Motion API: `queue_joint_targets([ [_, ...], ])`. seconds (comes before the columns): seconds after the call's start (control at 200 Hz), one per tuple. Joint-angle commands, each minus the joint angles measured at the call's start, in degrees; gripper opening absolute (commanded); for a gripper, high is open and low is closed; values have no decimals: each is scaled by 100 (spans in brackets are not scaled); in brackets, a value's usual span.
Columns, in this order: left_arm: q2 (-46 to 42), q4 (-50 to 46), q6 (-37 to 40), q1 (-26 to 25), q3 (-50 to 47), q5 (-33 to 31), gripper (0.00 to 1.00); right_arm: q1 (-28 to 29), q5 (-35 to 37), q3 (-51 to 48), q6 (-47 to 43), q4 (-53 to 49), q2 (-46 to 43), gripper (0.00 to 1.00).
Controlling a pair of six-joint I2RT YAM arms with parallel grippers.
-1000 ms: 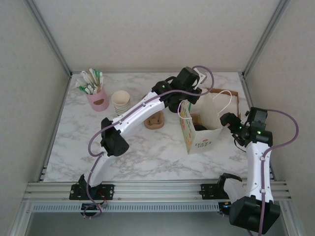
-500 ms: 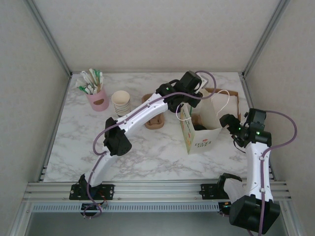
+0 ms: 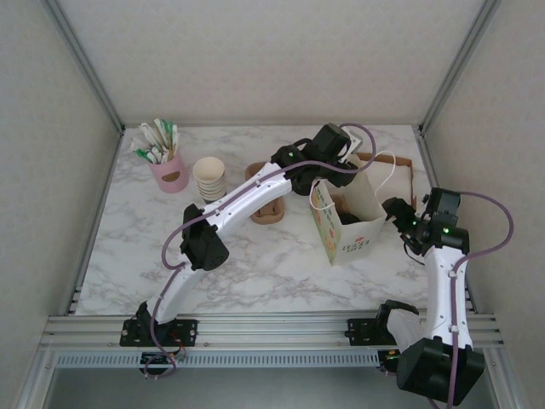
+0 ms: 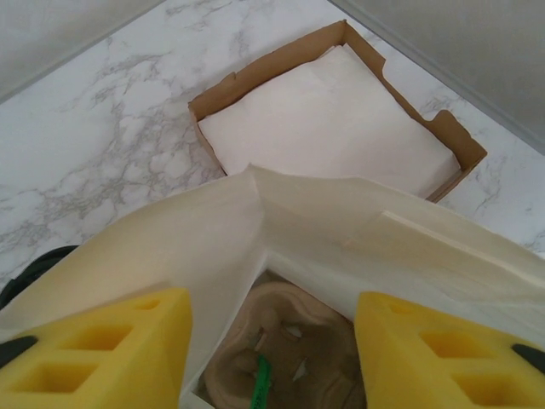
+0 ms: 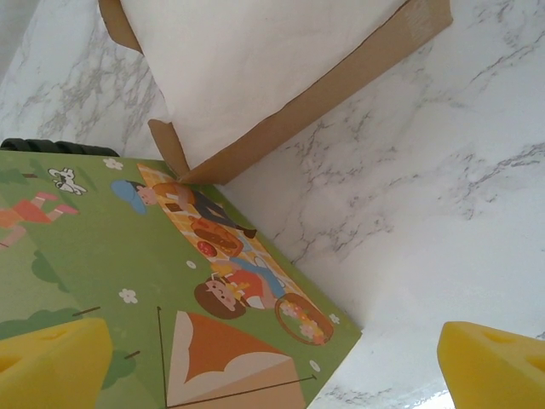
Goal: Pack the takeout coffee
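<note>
The left gripper (image 4: 272, 341) hangs over the open mouth of the white paper bag (image 3: 351, 243) at the right of the marble table (image 3: 255, 264). Its yellow pads stand partly apart and grip nothing. Low inside the bag sits a dark round shape, apparently the black-lidded takeout coffee (image 3: 347, 221). The right gripper (image 5: 272, 354) hovers just right of the bag, jaws spread wide and empty, near the cardboard napkin tray (image 3: 412, 179).
</note>
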Motion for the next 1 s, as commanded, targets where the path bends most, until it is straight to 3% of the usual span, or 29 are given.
queue_joint_targets([
  [0.0,-85,-7,-54,-34,189,137,56,-31,87,-112,-42,86,33,99],
  [0.566,-650,347,-260,-41,189,573,99,-32,55,-119,-43,144,104,99],
  [0.996,-950,635,-393,-32,181,653,100,-31,27,-95,-44,148,106,99],
])
